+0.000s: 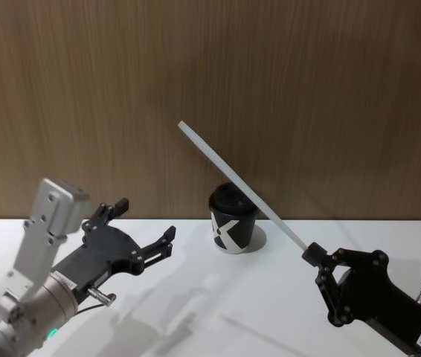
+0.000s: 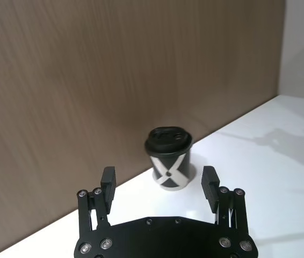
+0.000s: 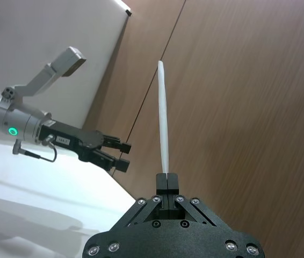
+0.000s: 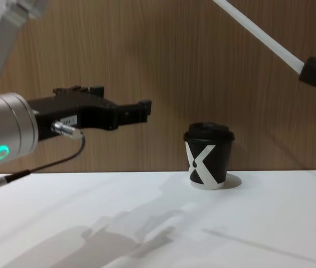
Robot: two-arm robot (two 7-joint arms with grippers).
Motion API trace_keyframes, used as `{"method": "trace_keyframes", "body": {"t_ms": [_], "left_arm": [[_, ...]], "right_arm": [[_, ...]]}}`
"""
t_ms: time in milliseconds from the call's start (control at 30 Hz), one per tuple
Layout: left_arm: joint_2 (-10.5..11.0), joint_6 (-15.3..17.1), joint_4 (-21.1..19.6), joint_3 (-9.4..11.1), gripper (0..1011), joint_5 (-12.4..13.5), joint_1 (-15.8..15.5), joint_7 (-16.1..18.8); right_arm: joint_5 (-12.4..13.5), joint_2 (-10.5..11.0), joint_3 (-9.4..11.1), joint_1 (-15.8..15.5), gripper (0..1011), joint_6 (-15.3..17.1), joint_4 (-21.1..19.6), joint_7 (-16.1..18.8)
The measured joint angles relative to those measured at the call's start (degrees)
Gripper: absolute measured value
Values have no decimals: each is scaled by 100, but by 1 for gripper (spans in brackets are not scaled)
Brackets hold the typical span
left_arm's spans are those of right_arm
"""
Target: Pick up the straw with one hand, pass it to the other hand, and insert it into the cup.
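Straw: off the table, its lower end pinched between the right gripper's fingertips. The rest of it rises out of them at a slant towards the left arm's side, and its free end stands high against the wood wall.
Right gripper: its 2 fingers are clenched on the straw's end, and in the right wrist view the pads meet around it with no gap showing. It is held above the table, beside the cup and apart from it.
Left gripper: its 2 fingers are spread wide with nothing between them. It hovers above the table with its fingertips aimed towards the cup and the straw. The straw is well apart from these fingertips, above and beyond them.
Cup: upright on the table, lid on, ahead of the left fingertips. In the left wrist view it sits framed between them, farther off. The straw's shaft crosses in front of the lid in the head view, but the chest view shows it well above the cup, not touching.
Table: white, carrying the cup.
Done: step 1 of 3, by my reading, since the straw is lifted and firmly held.
Left to do: the handover to the open left fingers, then the insertion through the lid.
Stage: the straw looks presented for the pass, with the 2 grippers not yet close.
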Motion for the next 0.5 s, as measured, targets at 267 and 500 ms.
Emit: {"method": "trace_keyframes", "body": {"t_ms": [267,500], "left_arm": [[130,403,-183,-204,1000,-740,-75,-645],[173,769,-228,-343,1000,-1434,-149,-1173]], "right_arm": [[5,-4,-3,11,1,-16,6,8],[9,-6,-4,15,1,-23,10,13]]}}
